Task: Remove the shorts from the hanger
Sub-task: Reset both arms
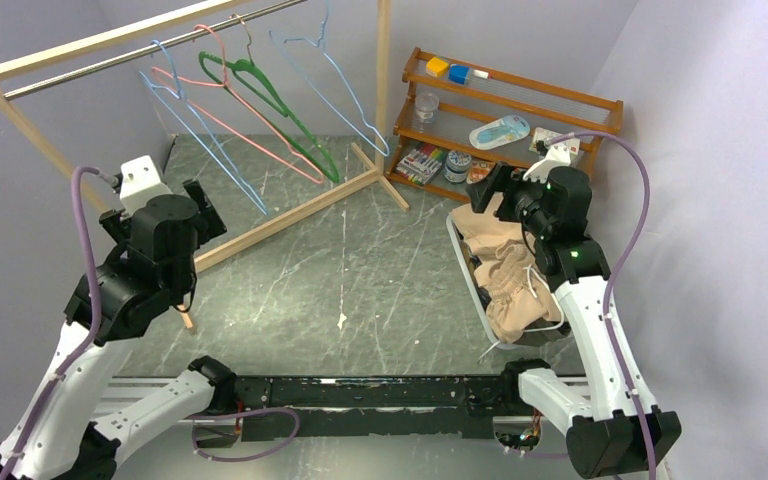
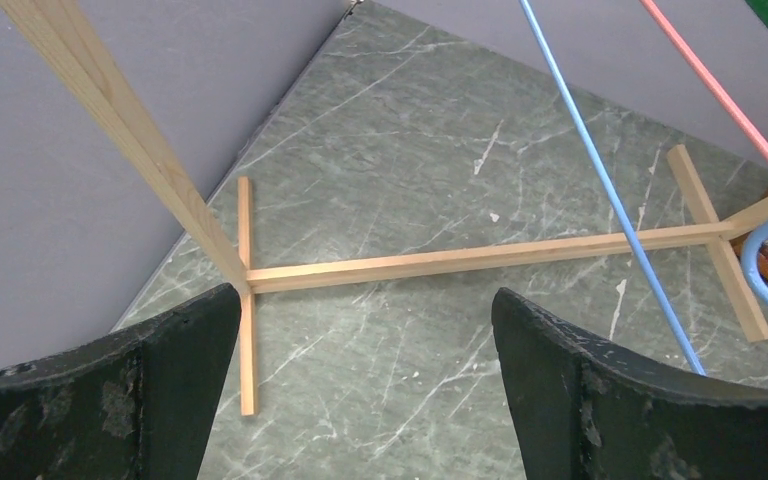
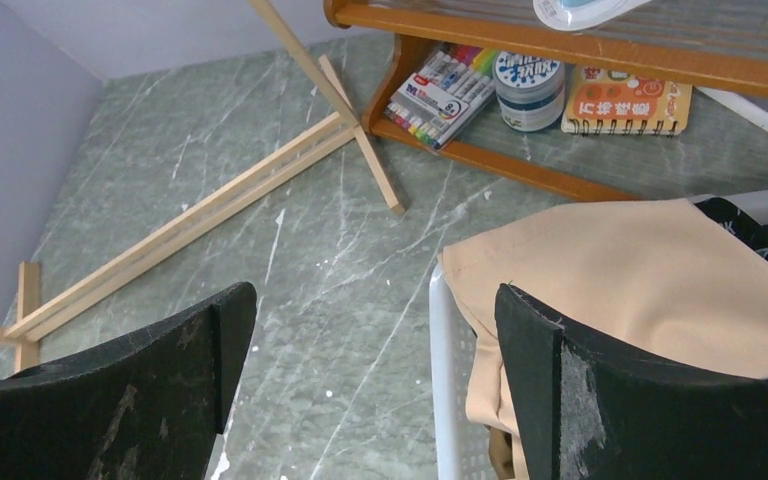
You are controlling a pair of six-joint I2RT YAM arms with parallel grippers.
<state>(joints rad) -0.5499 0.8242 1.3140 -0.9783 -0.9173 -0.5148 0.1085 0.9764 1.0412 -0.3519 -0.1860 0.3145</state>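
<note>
Overhead and wrist views, close of the unloading step. The four hangers [image 1: 260, 95] hang bare on the rack [image 1: 160, 42]; no cloth shows on any of them. The shorts [image 1: 505, 270] lie heaped in the basket [image 1: 463, 262] at the right of the table [image 1: 360, 270], with a beige pair on top. A dark patterned edge shows beside it in the right wrist view; the other pairs cannot be told apart.

The left gripper [image 2: 365, 330] hovers above the rack's foot with its jaws spread wide and nothing between them. The right gripper [image 3: 375, 330] hovers over the basket's far-left corner, facing the shelf [image 1: 510, 100], jaws likewise wide and empty. One finger overlaps the beige cloth in view, but whether it touches cannot be told.

By judgement, removal looks complete, since nothing is left on a hanger. The next move calls for no grasp, only a clean withdrawal. The right arm should rise clear of the loose drawstrings, and the left arm should back off without catching the blue hanger beside its finger
</note>
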